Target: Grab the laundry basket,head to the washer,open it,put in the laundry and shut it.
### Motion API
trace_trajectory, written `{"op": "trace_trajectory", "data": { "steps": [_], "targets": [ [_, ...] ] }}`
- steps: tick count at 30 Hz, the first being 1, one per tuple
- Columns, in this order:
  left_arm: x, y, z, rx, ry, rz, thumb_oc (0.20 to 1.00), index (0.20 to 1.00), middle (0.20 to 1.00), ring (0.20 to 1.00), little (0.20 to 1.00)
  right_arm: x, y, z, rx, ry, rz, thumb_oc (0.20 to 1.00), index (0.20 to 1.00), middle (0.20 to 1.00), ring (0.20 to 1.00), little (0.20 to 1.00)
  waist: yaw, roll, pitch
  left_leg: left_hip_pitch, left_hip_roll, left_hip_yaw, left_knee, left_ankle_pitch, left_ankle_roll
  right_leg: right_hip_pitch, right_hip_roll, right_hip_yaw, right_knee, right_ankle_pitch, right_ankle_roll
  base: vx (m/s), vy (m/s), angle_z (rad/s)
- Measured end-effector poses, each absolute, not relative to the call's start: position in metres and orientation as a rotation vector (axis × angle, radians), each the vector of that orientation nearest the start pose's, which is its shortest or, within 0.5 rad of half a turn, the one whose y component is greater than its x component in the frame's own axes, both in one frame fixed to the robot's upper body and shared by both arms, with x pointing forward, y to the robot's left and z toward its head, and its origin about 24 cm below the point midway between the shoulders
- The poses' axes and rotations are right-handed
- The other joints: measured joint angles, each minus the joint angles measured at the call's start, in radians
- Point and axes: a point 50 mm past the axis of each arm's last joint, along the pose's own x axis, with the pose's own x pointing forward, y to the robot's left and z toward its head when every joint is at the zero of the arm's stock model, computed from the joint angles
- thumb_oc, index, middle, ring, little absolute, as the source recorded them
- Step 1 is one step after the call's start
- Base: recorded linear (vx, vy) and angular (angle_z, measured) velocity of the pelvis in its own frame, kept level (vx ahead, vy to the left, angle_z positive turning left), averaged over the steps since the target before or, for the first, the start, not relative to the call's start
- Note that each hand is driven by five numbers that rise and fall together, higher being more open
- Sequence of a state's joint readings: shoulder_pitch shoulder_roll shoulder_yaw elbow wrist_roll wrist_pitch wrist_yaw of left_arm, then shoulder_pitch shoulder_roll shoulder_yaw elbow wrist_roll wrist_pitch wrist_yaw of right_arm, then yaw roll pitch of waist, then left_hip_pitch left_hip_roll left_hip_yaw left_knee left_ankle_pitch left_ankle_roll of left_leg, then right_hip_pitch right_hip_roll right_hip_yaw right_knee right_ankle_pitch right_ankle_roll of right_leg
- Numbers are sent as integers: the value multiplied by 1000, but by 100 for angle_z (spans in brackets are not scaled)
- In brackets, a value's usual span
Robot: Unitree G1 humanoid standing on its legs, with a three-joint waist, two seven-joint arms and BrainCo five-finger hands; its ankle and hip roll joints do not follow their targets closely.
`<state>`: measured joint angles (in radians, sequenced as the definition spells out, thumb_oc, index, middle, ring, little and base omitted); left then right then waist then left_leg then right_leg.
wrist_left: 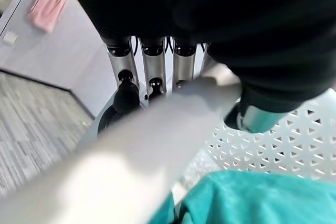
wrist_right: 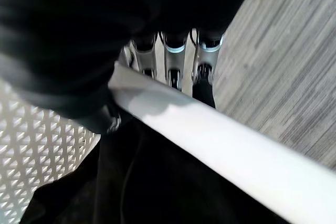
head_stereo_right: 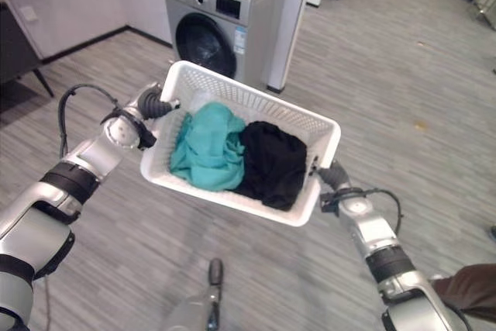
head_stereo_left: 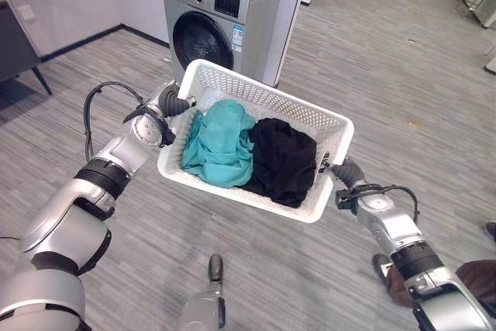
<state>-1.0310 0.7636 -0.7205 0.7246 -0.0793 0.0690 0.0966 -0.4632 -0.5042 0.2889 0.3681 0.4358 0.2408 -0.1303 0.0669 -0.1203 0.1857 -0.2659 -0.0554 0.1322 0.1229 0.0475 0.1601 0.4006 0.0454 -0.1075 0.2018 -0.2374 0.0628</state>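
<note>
- Left hand (head_stereo_left: 174, 104), left of centre in the left eye view, grips the left end rim of the white laundry basket (head_stereo_left: 329, 124); its wrist view shows fingers (wrist_left: 122, 64) hooked over the rim with the thumb on the inner side.
- Right hand (head_stereo_left: 341, 170), right of centre, holds the opposite end rim, fingers (wrist_right: 174, 59) curled over the white edge.
- Basket hangs between both hands above the grey wood-look floor (head_stereo_left: 387, 75), tilted, at the frame's centre.
- Inside it, teal laundry (head_stereo_left: 221, 145) lies on the left, black laundry (head_stereo_left: 285, 160) on the right, touching.
- Silver washer (head_stereo_left: 221, 17) stands at upper centre, just behind the basket, its round dark door (head_stereo_left: 201, 43) closed.
</note>
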Motion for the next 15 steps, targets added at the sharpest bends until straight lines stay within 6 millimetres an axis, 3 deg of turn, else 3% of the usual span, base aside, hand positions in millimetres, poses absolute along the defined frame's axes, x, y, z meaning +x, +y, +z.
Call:
{"op": "trace_trajectory", "data": {
  "steps": [1, 3, 4, 5, 6, 7, 8, 9, 10, 11, 12, 13, 14, 15],
  "targets": [
    [396, 224, 201, 1042, -98, 13, 200, 200, 200, 200, 200, 333, -197, 68, -197, 226, 39, 200, 200, 200, 200, 200, 7, 3, -2, 10, -5, -1, 36, 50, -13, 1, -9, -2, 60, 19, -2, 516, 242, -34],
    [396, 224, 204, 1040, -123, 11, 200, 200, 200, 200, 200, 330, -193, 65, -172, 228, 42, 200, 200, 200, 200, 200, 6, -17, -7, 23, -22, 2, 106, 15, -53, -51, -56, -12, 247, 31, 7, 321, 184, -9],
    [397, 222, 207, 1038, -131, 17, 200, 200, 200, 200, 200, 331, -193, 66, -166, 223, 36, 200, 200, 200, 200, 200, 1, -19, -8, 34, -34, -2, 105, -17, -28, -99, -63, -9, 326, 32, 15, 516, 369, 8],
    [397, 220, 213, 1038, -148, 18, 200, 200, 200, 200, 200, 332, -195, 70, -174, 209, 33, 200, 200, 200, 200, 200, -6, -13, -5, 55, -61, -9, 101, -41, 11, -214, -99, -15, 505, 64, 62, 514, 382, 15],
    [398, 222, 215, 1038, -147, 33, 200, 200, 200, 200, 200, 334, -194, 74, -186, 195, 35, 200, 200, 200, 200, 200, -10, -3, 2, 60, -68, -9, 135, -84, 27, -277, -122, -14, 615, 93, 97, 515, 380, 2],
    [398, 227, 214, 1040, -131, 48, 200, 200, 200, 200, 200, 336, -190, 76, -185, 189, 43, 200, 200, 200, 200, 200, -8, 2, 9, 84, -80, 6, 149, -111, 30, -355, -185, -48, 769, 111, 92, 457, 317, -8],
    [398, 227, 213, 1031, -124, 43, 200, 200, 200, 200, 200, 336, -190, 74, -186, 198, 40, 200, 200, 200, 200, 200, -9, 35, 25, 160, -85, 4, 141, -122, 21, -412, -243, -99, 842, 79, 50, 333, 220, -17],
    [399, 225, 219, 1018, -142, 47, 200, 200, 200, 200, 200, 337, -190, 77, -196, 190, 41, 200, 200, 200, 200, 200, -7, 62, 33, 204, -80, -16, 119, -167, 42, -465, -277, -147, 846, 52, 39, 628, 248, -5],
    [399, 221, 227, 1011, -168, 47, 200, 200, 200, 200, 200, 338, -192, 78, -197, 189, 37, 200, 200, 200, 200, 200, -8, 95, 47, 277, -70, -20, 61, -137, 7, -543, -342, -250, 791, 20, 16, 290, 21, 12],
    [400, 219, 229, 1006, -179, 49, 200, 200, 200, 200, 200, 339, -191, 77, -209, 192, 42, 200, 200, 200, 200, 200, -22, 115, 46, 312, -62, -66, 28, -151, -17, -573, -316, -278, 640, 2, 13, 377, -8, 33],
    [400, 219, 234, 1007, -189, 53, 200, 200, 200, 200, 200, 340, -191, 79, -213, 190, 44, 200, 200, 200, 200, 200, -32, 119, 47, 329, -48, -64, 7, -143, -34, -575, -287, -297, 466, 7, 1, 257, -125, 57],
    [401, 218, 233, 1011, -184, 53, 200, 200, 200, 200, 200, 340, -191, 79, -218, 188, 47, 200, 200, 200, 200, 200, -33, 120, 48, 355, -40, -63, 11, -153, -51, -611, -253, -299, 321, 55, -58, 439, -244, 49],
    [401, 218, 231, 1009, -178, 51, 200, 200, 200, 200, 200, 340, -193, 79, -221, 190, 44, 200, 200, 200, 200, 200, -30, 124, 48, 370, -35, -95, 9, -170, -79, -622, -239, -301, 263, 66, -73, 347, -212, 49],
    [401, 215, 231, 1003, -184, 44, 200, 200, 200, 200, 200, 339, -195, 79, -223, 191, 40, 200, 200, 200, 200, 200, -30, 127, 48, 374, -30, -101, 14, -177, -89, -618, -216, -288, 152, 91, -56, 284, -178, 50]
  ]
}}
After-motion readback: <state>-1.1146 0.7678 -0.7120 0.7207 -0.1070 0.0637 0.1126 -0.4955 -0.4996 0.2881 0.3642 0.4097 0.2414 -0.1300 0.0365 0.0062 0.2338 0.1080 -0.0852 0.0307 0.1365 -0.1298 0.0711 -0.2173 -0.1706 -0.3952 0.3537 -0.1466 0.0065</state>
